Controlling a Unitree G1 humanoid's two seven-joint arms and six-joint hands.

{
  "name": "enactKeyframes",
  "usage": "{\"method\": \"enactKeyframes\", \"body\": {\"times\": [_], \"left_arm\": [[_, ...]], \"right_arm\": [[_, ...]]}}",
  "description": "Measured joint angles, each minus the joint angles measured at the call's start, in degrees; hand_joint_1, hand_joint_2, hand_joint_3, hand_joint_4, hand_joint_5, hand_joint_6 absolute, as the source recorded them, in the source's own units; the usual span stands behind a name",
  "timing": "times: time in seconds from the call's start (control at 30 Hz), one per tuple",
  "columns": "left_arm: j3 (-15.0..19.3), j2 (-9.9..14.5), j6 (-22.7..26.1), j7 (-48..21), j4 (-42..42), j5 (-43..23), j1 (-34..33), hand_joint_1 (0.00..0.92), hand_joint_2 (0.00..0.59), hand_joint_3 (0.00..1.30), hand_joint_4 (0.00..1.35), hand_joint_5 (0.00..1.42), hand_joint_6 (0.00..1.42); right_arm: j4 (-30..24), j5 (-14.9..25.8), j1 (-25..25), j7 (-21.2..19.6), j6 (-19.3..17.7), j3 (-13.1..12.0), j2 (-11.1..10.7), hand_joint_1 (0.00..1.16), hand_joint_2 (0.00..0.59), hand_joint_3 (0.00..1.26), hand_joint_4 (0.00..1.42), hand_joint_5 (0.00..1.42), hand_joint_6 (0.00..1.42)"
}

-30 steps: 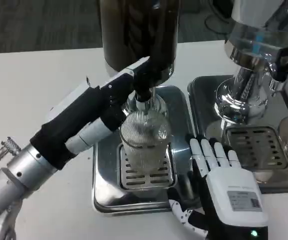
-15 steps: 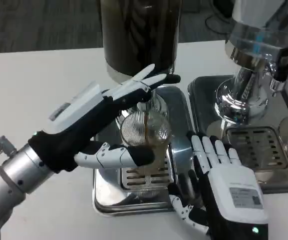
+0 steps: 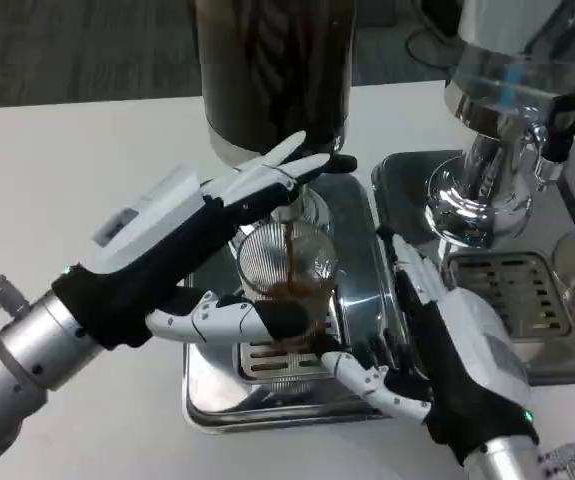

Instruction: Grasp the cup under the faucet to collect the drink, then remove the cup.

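The cup sits dead centre of the frame on the steel drip tray, right under the faucet of the dark drink dispenser, and a brown stream is pouring straight into it. It's a clear, ribbed plastic cup: light and thin-walled by the look of it, likely to buckle if squeezed hard, and getting heavier as drink pools in the bottom. Those ribs should help against slipping. Best hold, I'd say, is around the lower to middle wall, kept upright, gentle pressure.

The left hand, reaching in from lower left, has its fingers spread: upper ones by the faucet, thumb low in front of the cup, gripping nothing. The right hand comes in from lower right, fingers apart, edging beside the cup, no grip yet. A second dispenser stands at upper right.
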Motion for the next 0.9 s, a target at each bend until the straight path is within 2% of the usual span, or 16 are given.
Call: {"method": "enactKeyframes", "body": {"times": [0.13, 0.27, 0.47, 0.9], "left_arm": [[-0.3, 0.1, -0.3, 0.6, 0.0, 0.0, 0.0, 0.000, 0.124, 0.16, 0.00, 0.11, 0.07], [-0.4, 0.4, -0.3, 0.9, 0.0, 0.0, 0.1, 0.000, 0.137, 0.16, 0.00, 0.11, 0.07], [-0.4, 1.3, -0.3, 0.9, 0.0, -0.4, 0.0, 0.000, 0.139, 0.17, 0.00, 0.12, 0.07], [-0.5, 1.6, -0.2, 1.3, -0.2, -0.1, 0.0, 0.000, 0.143, 0.17, 0.00, 0.12, 0.07]], "right_arm": [[1.3, 1.5, -2.5, 2.8, 1.1, -0.3, 0.6, 0.46, 0.188, 0.00, 0.00, 0.00, 0.04], [3.2, 1.6, -4.7, 3.4, 3.0, -0.5, 2.0, 0.47, 0.194, 0.00, 0.00, 0.00, 0.04], [6.7, 5.0, -7.5, 3.6, 3.4, -2.0, 3.0, 0.48, 0.209, 0.00, 0.00, 0.00, 0.05], [9.6, 7.3, -10.1, 5.3, 1.3, -1.1, 2.5, 0.48, 0.208, 0.00, 0.00, 0.00, 0.05]]}}
